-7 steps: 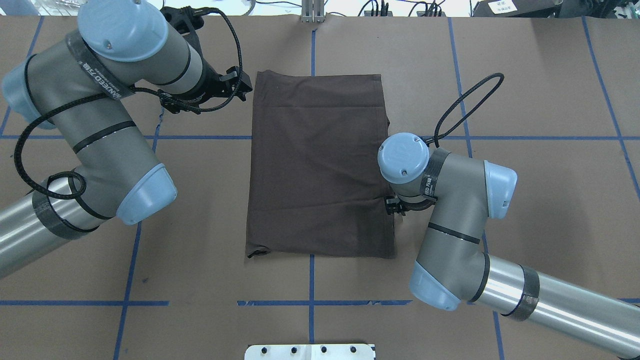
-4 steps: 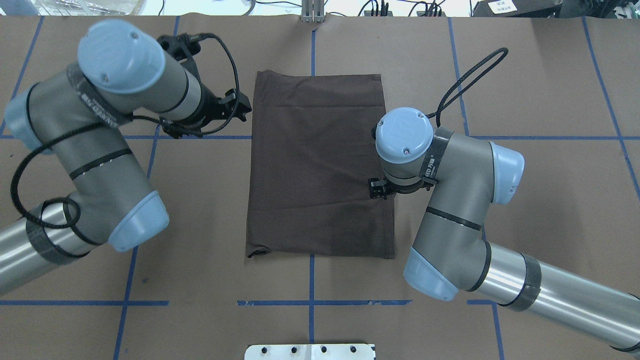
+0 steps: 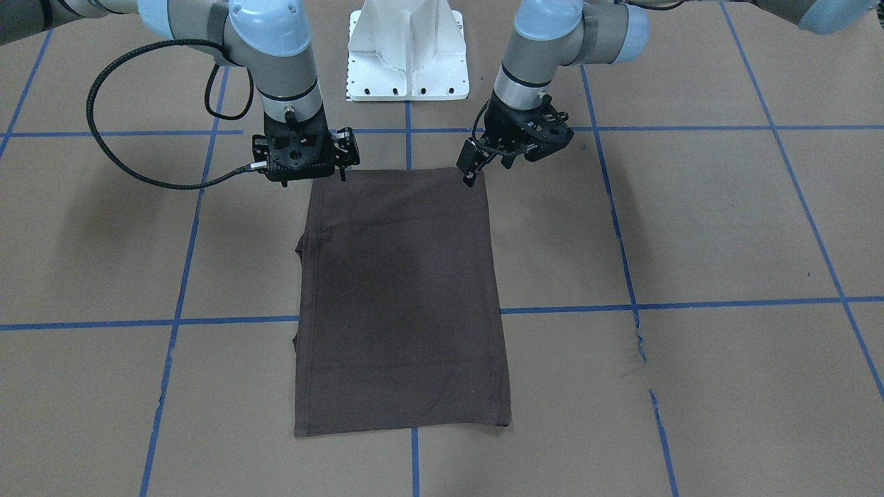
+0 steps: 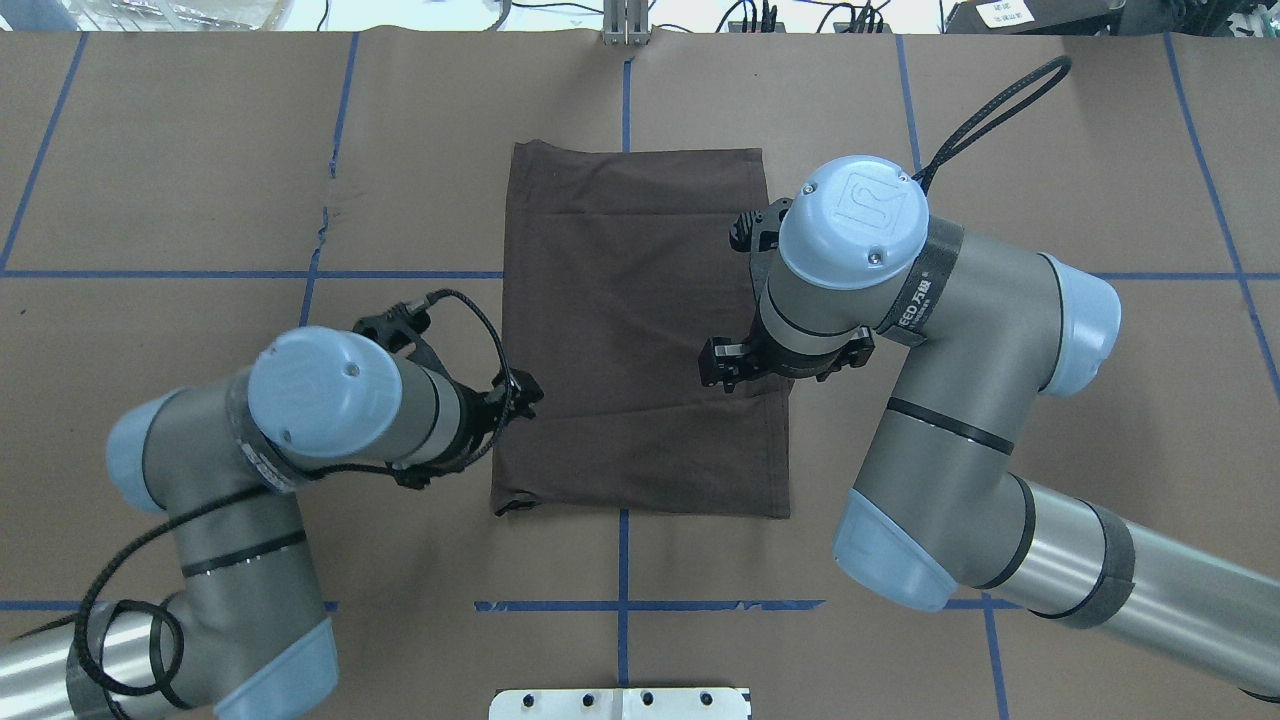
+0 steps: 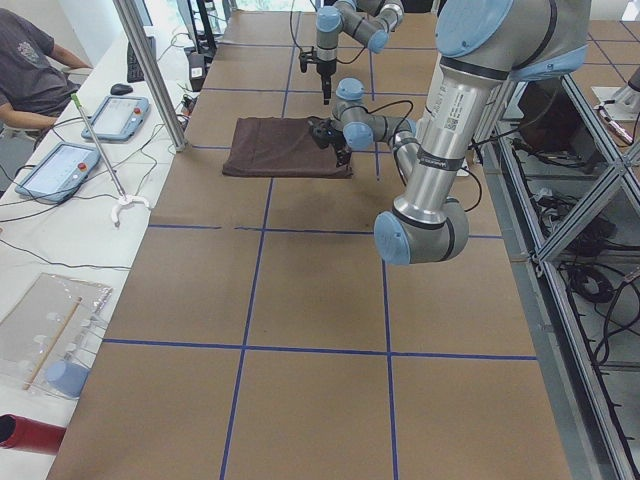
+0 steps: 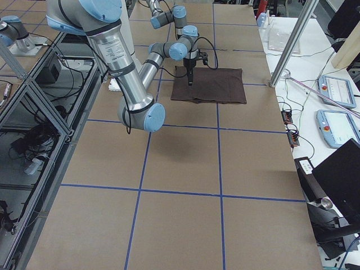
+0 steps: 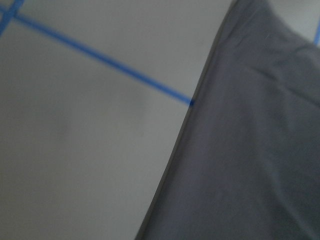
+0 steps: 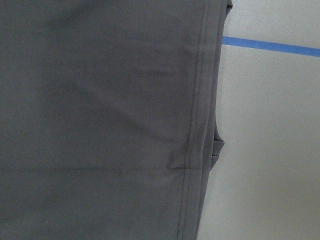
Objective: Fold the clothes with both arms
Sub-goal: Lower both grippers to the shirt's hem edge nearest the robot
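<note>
The dark grey-brown T-shirt (image 4: 620,330) lies flat, folded into a tall rectangle, and also shows in the front view (image 3: 400,290). My left gripper (image 4: 520,392) hovers at the shirt's left edge near the robot-side corner (image 3: 472,172). Its jaws look open and empty. My right gripper (image 4: 722,365) hangs above the shirt's right part near the robot-side edge (image 3: 314,166), also open and empty. The left wrist view shows the shirt's edge (image 7: 250,150) on the paper. The right wrist view shows a hemmed edge (image 8: 100,125). Collar and lettering are hidden.
Brown paper with blue tape lines (image 4: 400,274) covers the table. The white pedestal base (image 3: 407,62) stands at the robot's side. A seated operator (image 5: 30,70) and tablets (image 5: 60,165) are beyond the table's far edge.
My left arm has swung from the shirt's far left corner back along its left edge toward the robot. My right arm has risen and shifted inward from the right edge. The shirt has not moved.
</note>
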Action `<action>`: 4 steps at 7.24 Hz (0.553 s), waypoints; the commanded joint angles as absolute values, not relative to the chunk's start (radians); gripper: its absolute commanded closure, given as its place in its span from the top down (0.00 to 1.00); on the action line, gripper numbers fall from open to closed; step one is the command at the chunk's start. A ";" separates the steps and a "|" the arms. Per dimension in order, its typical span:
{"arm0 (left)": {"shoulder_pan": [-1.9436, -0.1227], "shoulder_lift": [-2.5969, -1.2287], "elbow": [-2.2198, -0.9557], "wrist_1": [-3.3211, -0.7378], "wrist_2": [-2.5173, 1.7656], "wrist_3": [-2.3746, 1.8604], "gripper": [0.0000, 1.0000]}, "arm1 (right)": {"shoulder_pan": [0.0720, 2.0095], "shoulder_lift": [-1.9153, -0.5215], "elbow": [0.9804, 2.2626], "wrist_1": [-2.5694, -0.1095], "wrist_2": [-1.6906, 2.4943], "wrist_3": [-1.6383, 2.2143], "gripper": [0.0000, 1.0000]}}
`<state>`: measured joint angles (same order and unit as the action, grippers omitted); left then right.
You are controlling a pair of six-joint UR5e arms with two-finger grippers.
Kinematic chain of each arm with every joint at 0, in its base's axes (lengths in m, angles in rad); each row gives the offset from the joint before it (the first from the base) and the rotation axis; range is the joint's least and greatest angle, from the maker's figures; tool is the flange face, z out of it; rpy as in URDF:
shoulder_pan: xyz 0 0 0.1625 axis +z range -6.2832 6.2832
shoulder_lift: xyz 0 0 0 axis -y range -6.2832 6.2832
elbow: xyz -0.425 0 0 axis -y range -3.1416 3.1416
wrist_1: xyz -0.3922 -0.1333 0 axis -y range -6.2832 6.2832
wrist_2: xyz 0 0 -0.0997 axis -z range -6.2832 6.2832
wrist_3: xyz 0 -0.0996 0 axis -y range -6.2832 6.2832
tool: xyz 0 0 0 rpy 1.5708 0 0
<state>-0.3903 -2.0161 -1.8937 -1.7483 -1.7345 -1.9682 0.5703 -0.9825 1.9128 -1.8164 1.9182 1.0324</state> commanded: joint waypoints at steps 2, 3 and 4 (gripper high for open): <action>-0.278 -2.028 -1.844 -1.721 -1.657 -2.095 0.92 | 0.580 -0.976 1.927 -1.786 1.933 1.046 1.00; -0.279 -2.029 -1.836 -1.721 -1.655 -2.097 0.89 | 0.583 -0.976 1.927 -1.779 1.936 1.049 1.00; -0.293 -2.029 -1.836 -1.721 -1.655 -2.094 0.89 | 0.587 -0.976 1.927 -1.779 1.939 1.049 1.00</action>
